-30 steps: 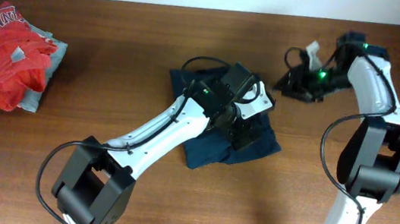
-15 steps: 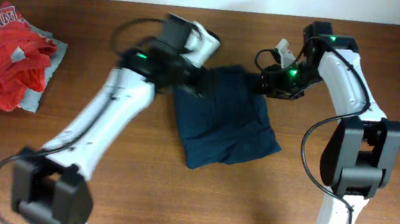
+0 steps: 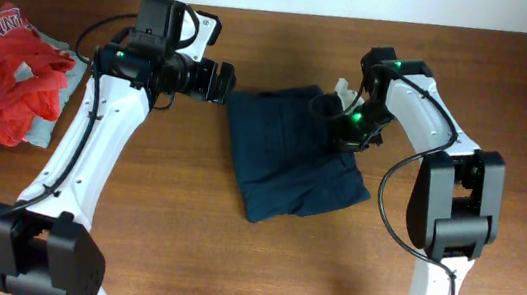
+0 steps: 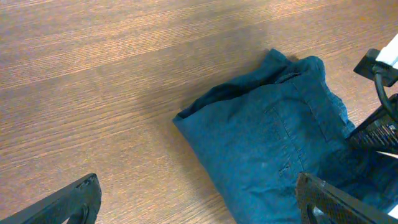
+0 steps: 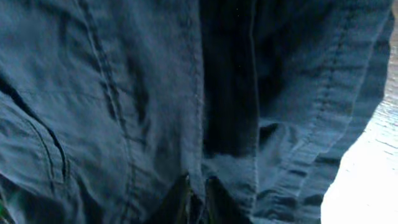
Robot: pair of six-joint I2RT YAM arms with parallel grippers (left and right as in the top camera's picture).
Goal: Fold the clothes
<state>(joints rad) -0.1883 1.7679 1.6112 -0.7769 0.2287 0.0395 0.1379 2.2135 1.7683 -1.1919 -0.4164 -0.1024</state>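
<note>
The dark navy clothes (image 3: 293,156) lie folded in a rough rectangle at the table's middle. They also show in the left wrist view (image 4: 280,143) with seams and a pocket line. My left gripper (image 3: 213,79) is open and empty, just left of the clothes' back-left corner; its jaws (image 4: 199,211) are spread wide over bare wood and the fabric's edge. My right gripper (image 3: 342,127) sits on the clothes' back-right part. In the right wrist view its fingertips (image 5: 199,190) are shut on a fold of the navy fabric (image 5: 124,93), which fills the view.
A red printed garment (image 3: 0,75) lies crumpled on a light grey garment (image 3: 61,92) at the table's far left. The wooden table (image 3: 229,264) ends at a pale wall along the back.
My left arm has swung off the clothes to the back left, open and empty. My right gripper has moved left and forward onto the clothes' back-right part.
</note>
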